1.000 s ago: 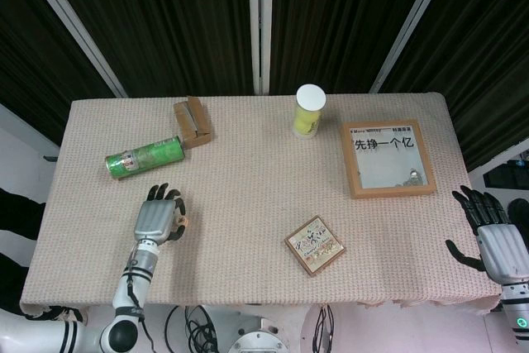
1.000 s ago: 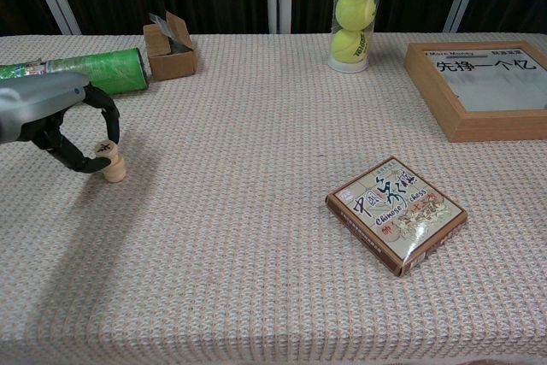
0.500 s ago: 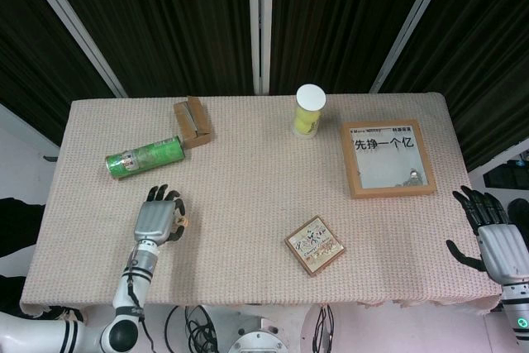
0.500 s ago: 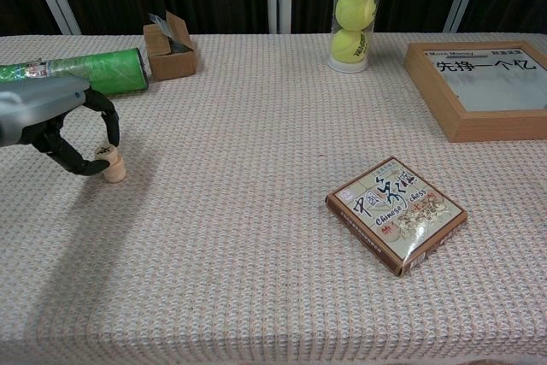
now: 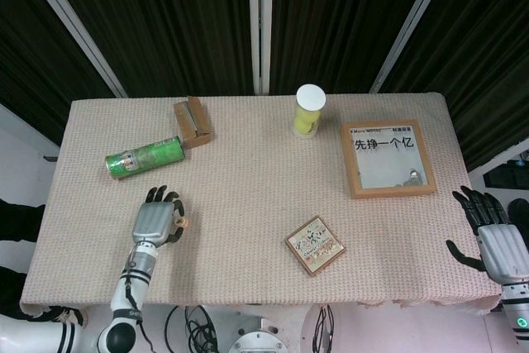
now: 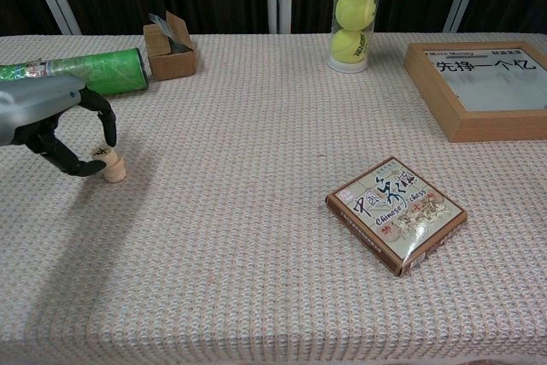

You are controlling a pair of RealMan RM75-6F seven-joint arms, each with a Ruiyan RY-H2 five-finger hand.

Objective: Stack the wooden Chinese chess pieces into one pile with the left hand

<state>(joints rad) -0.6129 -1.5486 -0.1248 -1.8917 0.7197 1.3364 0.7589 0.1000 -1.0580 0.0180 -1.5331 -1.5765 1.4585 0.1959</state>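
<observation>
A short pile of wooden chess pieces [image 6: 112, 165] stands upright on the cloth-covered table [image 6: 256, 279] at the near left; in the head view the pile [image 5: 185, 222] peeks out just right of the hand. My left hand [image 6: 53, 120] hovers to the pile's left, its dark fingers [image 6: 106, 126] curved apart around the top piece and still pinching it. From above, the left hand [image 5: 154, 221] lies palm down. My right hand [image 5: 498, 241] hangs off the table's right edge, fingers spread and empty.
A green can [image 6: 85, 72] lies behind the left hand, with a small cardboard box [image 6: 171, 47] beside it. A tennis-ball tube [image 6: 356, 14] stands at the back, a framed picture [image 6: 479, 87] at the right, and a Chinese chess box [image 6: 396, 214] near the front.
My left hand has barely moved, its fingers still around the top piece. The pile stays standing. The right hand has not moved.
</observation>
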